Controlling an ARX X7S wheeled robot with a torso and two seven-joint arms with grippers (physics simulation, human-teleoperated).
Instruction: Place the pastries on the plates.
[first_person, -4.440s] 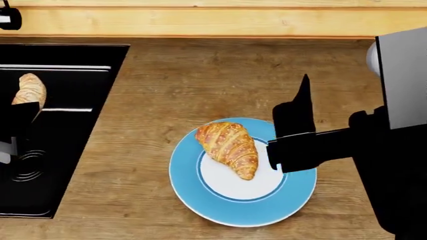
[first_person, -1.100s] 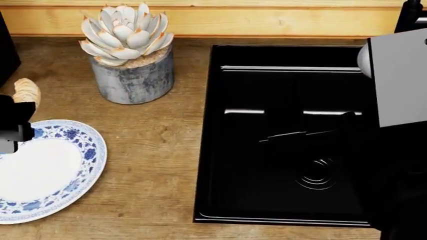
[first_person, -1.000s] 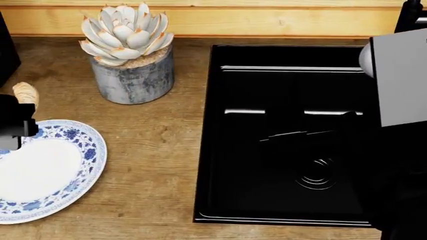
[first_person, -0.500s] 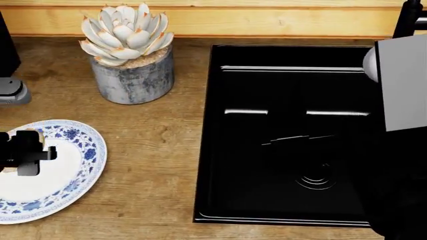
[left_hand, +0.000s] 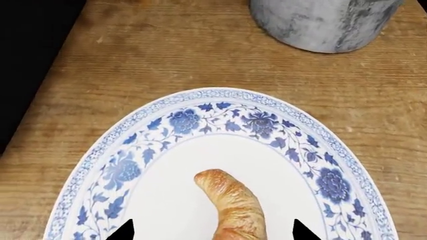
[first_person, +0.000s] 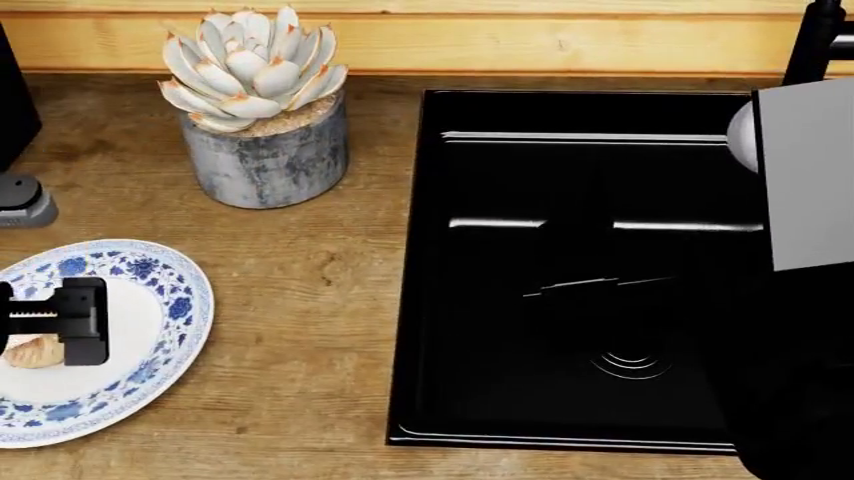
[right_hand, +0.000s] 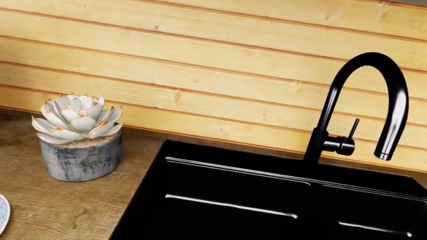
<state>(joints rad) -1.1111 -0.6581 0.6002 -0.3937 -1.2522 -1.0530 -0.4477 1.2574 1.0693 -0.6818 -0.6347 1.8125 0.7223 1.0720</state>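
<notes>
We are at the placing step for the second pastry. Our left gripper (first_person: 40, 322) hangs low over the floral-rimmed plate (first_person: 171, 300) at the left end of the wooden counter (first_person: 307, 300), and the pale crescent roll (left_hand: 230, 207) sits between its two black fingertips (left_hand: 124, 232). In the left wrist view the tips stand well apart on either side of the roll with plate showing between them and it, so we judge the jaws released and the roll lying on the plate's white centre, its tapered end pointing up and to the left. From the head view only a sliver of the roll shows beneath the gripper.

Our right gripper shows only as a dark shape at the right of the head view; its wrist camera looks across the black sink (right_hand: 267, 200) at the black faucet (right_hand: 360, 110) and plank wall, so nothing tells us how its jaws stand.

The next move, as we read it, calls for lifting the left arm straight up, keeping the tips clear of the roll so it is not dragged off centre.
</notes>
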